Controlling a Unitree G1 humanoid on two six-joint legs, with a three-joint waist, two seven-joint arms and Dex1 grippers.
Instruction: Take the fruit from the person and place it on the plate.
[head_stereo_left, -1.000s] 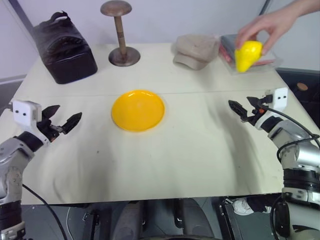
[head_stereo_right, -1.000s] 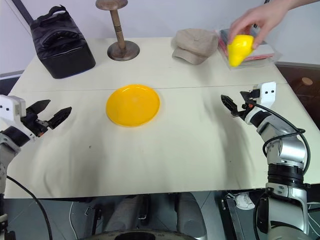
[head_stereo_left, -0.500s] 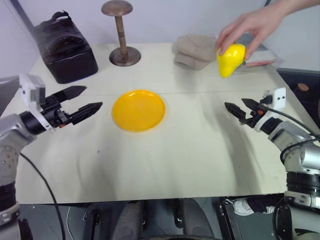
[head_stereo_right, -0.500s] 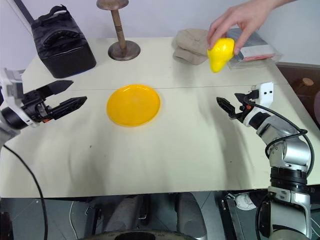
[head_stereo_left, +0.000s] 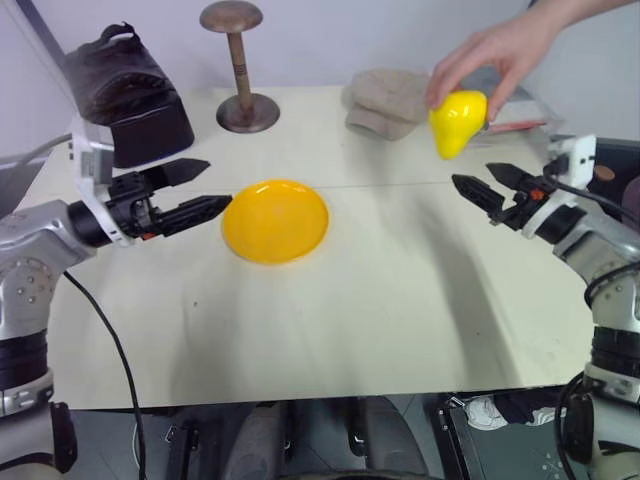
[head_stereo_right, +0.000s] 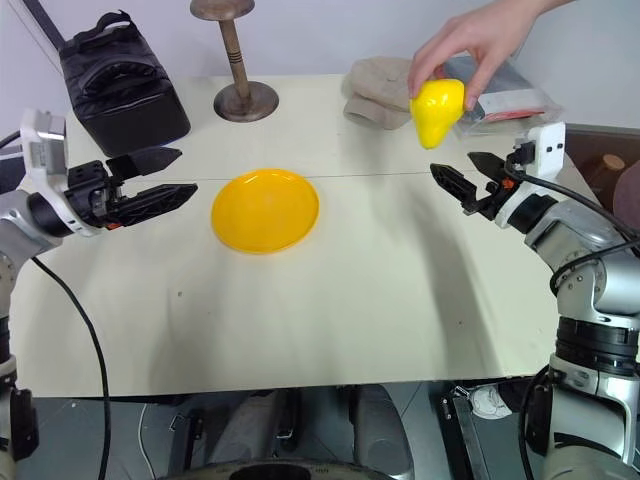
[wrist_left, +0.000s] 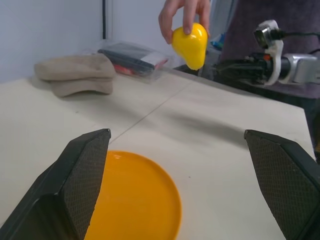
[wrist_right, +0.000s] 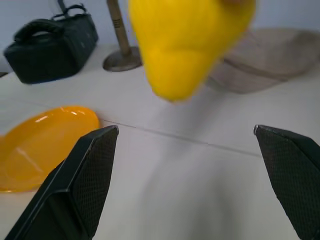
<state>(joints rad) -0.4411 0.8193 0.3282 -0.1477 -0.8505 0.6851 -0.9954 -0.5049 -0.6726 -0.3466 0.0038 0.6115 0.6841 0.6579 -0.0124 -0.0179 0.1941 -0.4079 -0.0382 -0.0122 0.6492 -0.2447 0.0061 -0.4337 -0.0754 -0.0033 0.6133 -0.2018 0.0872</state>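
A person's hand (head_stereo_left: 495, 55) reaches in from the far right and holds the glossy yellow fruit (head_stereo_left: 457, 118) in the air above the table. My right gripper (head_stereo_left: 478, 184) stands open just below and to the right of the fruit, pointing toward it without touching; its wrist view has the fruit (wrist_right: 185, 42) close ahead, above the gap between the fingers. The orange-yellow plate (head_stereo_left: 276, 220) lies flat near the table's middle. My left gripper (head_stereo_left: 205, 190) is open, hovering at the plate's left edge, nothing between its fingers.
Along the far edge of the table stand a black bag (head_stereo_left: 125, 95), a wooden hat stand (head_stereo_left: 240, 70), a tan cap (head_stereo_left: 390, 100) and a clear packet (head_stereo_left: 520, 112). A seam (head_stereo_left: 400, 187) runs across the cream tabletop.
My left gripper has swung up and to the right, to the plate's edge. My right gripper has risen toward the fruit. The person's hand has brought the fruit down and leftward.
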